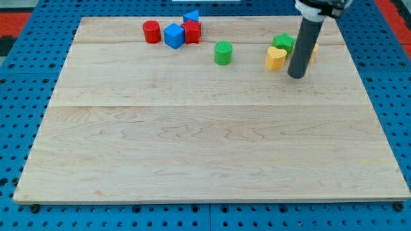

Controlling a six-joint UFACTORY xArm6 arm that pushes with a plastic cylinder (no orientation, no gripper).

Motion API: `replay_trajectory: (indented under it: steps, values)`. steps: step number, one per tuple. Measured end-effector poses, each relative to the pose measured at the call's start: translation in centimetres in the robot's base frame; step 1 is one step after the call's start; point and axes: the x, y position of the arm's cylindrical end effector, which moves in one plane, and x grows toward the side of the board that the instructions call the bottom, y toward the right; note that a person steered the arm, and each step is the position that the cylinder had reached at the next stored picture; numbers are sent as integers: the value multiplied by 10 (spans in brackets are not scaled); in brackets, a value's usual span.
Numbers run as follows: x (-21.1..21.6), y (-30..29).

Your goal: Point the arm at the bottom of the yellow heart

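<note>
The yellow heart lies on the wooden board near the view's top right. My tip stands just to the right of the heart and slightly below it, a small gap apart. A green block sits right above the heart. Another yellow block peeks out behind the rod, mostly hidden by it.
A green cylinder stands left of the heart. At the view's top, a red cylinder, a blue cube, a red block and a small blue block cluster together.
</note>
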Motion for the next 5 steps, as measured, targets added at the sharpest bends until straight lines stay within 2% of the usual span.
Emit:
replay_trajectory:
  steps: [1, 3, 4, 5]
  values:
    - [-1, 57]
    - [-21, 32]
    - [-1, 32]
    - [65, 32]
